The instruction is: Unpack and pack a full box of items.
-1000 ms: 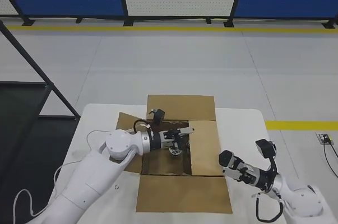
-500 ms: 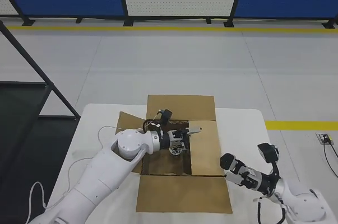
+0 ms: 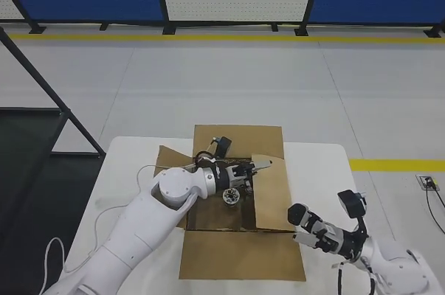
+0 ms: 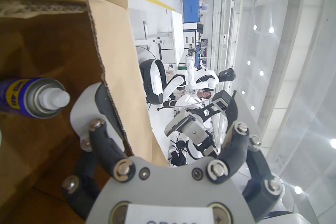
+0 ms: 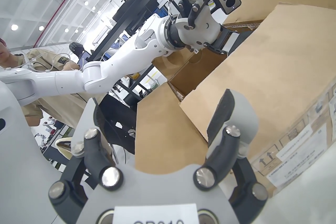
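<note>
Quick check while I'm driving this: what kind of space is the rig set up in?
Probably a large indoor robotics hall or workshop. It has a pale floor with yellow line markings, blue partition panels along its edge, and another white robot standing in the background.

Count from the floor:
- 1 bench.
- 1 cardboard box on it.
- 4 flaps on the box: far flap, near flap, right flap, left flap.
- 2 items countable inside the box: 1 blue spray can and 1 round black-and-white part. The rest of the interior is dark or behind an arm, so I can't count further.
- 2 arms: left arm, right arm.
- 2 tools: left tool, right tool, 2 fingers each, so 4 fingers.
- 2 wrist cameras, 1 per arm: left wrist camera, right wrist camera.
</note>
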You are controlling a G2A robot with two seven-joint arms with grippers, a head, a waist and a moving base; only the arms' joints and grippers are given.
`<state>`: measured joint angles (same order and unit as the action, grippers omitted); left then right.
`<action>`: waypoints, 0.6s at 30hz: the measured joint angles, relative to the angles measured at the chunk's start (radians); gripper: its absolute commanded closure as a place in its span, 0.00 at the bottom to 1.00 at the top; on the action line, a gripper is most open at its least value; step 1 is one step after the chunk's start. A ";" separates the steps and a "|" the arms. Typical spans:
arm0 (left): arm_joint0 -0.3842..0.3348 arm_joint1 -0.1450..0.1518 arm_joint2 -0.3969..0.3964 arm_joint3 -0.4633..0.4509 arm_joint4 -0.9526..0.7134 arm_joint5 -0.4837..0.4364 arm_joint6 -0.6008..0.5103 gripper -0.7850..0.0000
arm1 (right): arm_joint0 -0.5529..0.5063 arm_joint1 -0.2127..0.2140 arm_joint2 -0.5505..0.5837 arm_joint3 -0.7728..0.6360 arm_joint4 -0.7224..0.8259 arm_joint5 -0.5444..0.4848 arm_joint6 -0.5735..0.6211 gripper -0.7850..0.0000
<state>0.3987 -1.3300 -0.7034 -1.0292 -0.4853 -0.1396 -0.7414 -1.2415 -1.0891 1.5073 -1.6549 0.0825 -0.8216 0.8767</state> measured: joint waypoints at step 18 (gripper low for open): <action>0.046 -0.009 -0.050 -0.166 0.069 0.033 0.031 0.00 | -0.163 0.030 0.000 -0.233 -0.095 -0.158 -0.037 0.00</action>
<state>0.4445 -1.3392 -0.7536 -1.1948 -0.4168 -0.1070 -0.7104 -1.4040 -1.0586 1.5074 -1.8877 -0.0130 -0.9792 0.8394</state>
